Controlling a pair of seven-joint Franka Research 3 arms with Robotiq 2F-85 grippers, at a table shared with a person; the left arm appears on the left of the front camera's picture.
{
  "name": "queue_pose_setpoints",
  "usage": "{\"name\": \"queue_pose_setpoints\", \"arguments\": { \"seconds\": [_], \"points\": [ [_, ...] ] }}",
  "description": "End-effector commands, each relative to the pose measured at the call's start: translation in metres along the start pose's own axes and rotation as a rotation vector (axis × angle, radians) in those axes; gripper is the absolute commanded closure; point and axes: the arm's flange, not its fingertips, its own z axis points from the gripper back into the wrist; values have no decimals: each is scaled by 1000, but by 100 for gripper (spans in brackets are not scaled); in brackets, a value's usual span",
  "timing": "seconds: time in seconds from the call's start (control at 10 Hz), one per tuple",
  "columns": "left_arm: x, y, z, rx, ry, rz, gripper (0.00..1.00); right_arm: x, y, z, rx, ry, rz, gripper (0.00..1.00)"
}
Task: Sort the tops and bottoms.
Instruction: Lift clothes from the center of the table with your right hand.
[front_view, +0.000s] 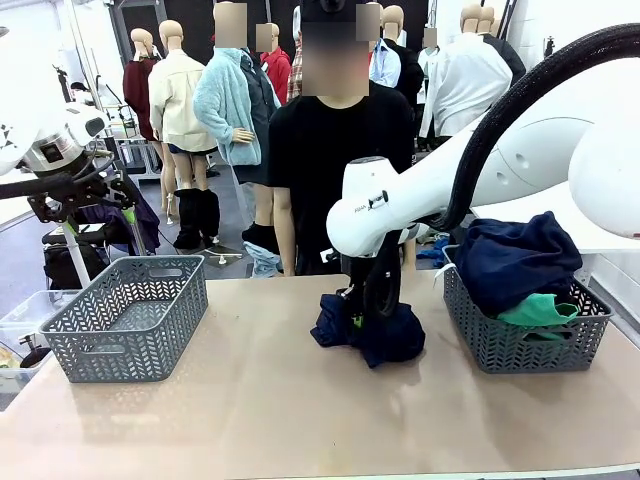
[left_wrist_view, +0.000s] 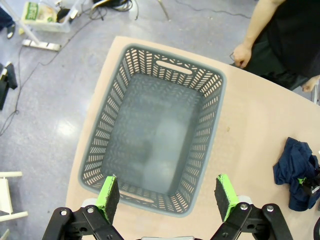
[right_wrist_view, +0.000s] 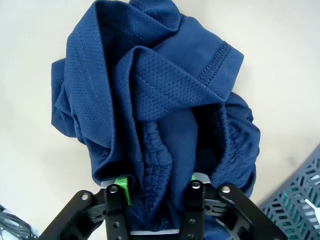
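Note:
A crumpled navy mesh garment (front_view: 390, 338) (left_wrist_view: 292, 165) (right_wrist_view: 150, 90) lies at the table's middle. My right gripper (front_view: 358, 318) (right_wrist_view: 157, 187) points down into it, and its green-padded fingers (right_wrist_view: 121, 190) pinch a gathered fold of the fabric. The teal-green bottoms (front_view: 540, 310) lie in the right grey basket (front_view: 520, 350) under a larger navy garment (front_view: 515, 255); no drawstring shows. My left gripper (front_view: 120, 205) (left_wrist_view: 167, 192) hangs open and high above the left grey basket (front_view: 130, 325) (left_wrist_view: 220, 100), which holds nothing.
A person in a black T-shirt (front_view: 335, 150) stands at the far edge, one hand (left_wrist_view: 242, 52) near the left basket's far corner. A clear plastic bin (front_view: 20, 330) sits off the table's left edge. Bare tabletop (front_view: 300, 410) stretches along the front.

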Motion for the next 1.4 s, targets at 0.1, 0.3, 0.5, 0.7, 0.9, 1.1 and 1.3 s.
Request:
{"name": "queue_pose_setpoints", "arguments": {
  "seconds": [0.1, 0.3, 0.5, 0.7, 0.9, 1.1, 1.3],
  "points": [
    [-1, 0, 1, -7, 8, 27, 0, 0, 0, 3, -46, 13, -19, 100],
    [-1, 0, 1, -7, 8, 27, 0, 0, 0, 8, -51, 11, -21, 100],
    [-1, 0, 1, -7, 8, 27, 0, -2, 0, 21, -59, 17, -2, 100],
    [-1, 0, 1, -7, 8, 27, 0, -9, -2, 51, -87, 6, 20, 100],
    [-1, 0, 1, -7, 8, 27, 0, -13, 1, 91, -168, -28, 43, 100],
    [-1, 0, 1, -7, 8, 27, 0, -23, 5, 142, -188, -73, 84, 100],
    [-1, 0, 1, -7, 8, 27, 0, -34, 19, 194, -278, -150, 19, 100]
  ]
}}
